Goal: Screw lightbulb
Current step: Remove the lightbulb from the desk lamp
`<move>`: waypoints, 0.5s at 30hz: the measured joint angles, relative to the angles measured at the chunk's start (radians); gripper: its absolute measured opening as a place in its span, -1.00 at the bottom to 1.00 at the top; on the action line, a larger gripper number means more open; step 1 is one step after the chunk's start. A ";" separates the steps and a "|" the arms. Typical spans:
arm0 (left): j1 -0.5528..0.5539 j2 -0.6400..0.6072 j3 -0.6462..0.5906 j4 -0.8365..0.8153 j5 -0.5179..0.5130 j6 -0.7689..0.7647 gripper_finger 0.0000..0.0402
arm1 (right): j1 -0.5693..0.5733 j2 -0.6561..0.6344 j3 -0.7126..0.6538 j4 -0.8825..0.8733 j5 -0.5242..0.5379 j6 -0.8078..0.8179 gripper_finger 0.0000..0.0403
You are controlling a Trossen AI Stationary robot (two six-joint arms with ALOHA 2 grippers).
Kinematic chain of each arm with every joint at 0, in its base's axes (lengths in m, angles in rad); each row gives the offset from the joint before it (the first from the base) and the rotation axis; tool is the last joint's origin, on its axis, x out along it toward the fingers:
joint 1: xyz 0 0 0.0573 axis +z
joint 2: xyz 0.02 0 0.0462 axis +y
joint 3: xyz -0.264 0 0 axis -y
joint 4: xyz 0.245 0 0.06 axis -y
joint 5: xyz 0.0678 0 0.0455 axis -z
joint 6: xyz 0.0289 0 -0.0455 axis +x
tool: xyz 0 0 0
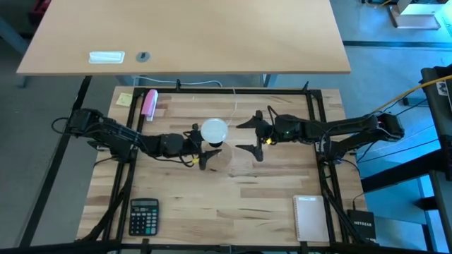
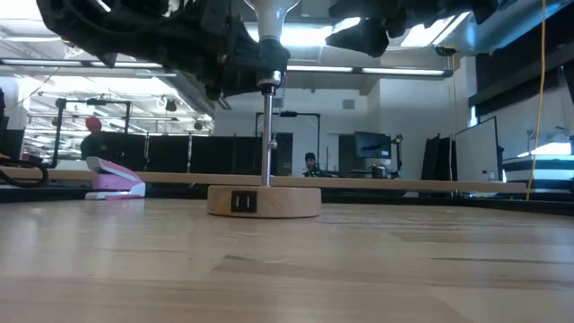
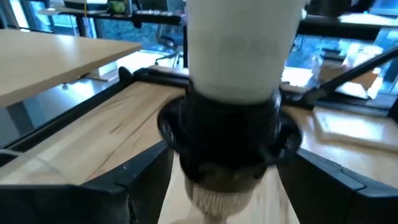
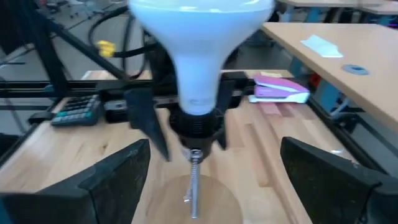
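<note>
The white lightbulb (image 1: 214, 130) stands upright with its narrow base in a black socket (image 2: 267, 70). The socket sits on top of a metal rod (image 2: 267, 135), which rises from a round wooden disc (image 2: 265, 201) resting on the table. My left gripper (image 1: 200, 148) reaches in from the table's left and is shut on the socket. My right gripper (image 1: 246, 136) is open just to the right of the bulb at the bulb's height. Its fingers (image 4: 106, 180) are spread wide and clear of the bulb (image 4: 199, 43). My left gripper pinches the black socket (image 3: 230, 134) between its two fingers, one on each side, just under the bulb's white neck (image 3: 239, 50). The fingers come level from the table's left. The socket stays upright on its rod, and the disc stays on the table.
A pink stapler (image 1: 150, 104) and a yellow note (image 1: 124, 99) lie at the far left. A calculator (image 1: 143, 215) is at the near left and a white notebook (image 1: 309, 217) at the near right. A white cord (image 1: 235, 99) runs to the far edge. A black frame borders the table.
</note>
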 joint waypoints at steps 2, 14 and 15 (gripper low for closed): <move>-0.006 0.000 0.000 -0.012 -0.001 0.017 0.34 | 0.000 0.000 0.000 0.007 0.022 0.000 0.79; -0.006 -0.001 0.000 -0.036 -0.005 0.012 -0.31 | 0.000 0.103 0.001 0.214 0.012 0.034 0.79; -0.006 -0.001 0.000 -0.036 -0.005 0.012 -0.31 | 0.000 0.135 0.001 0.255 0.012 0.034 0.79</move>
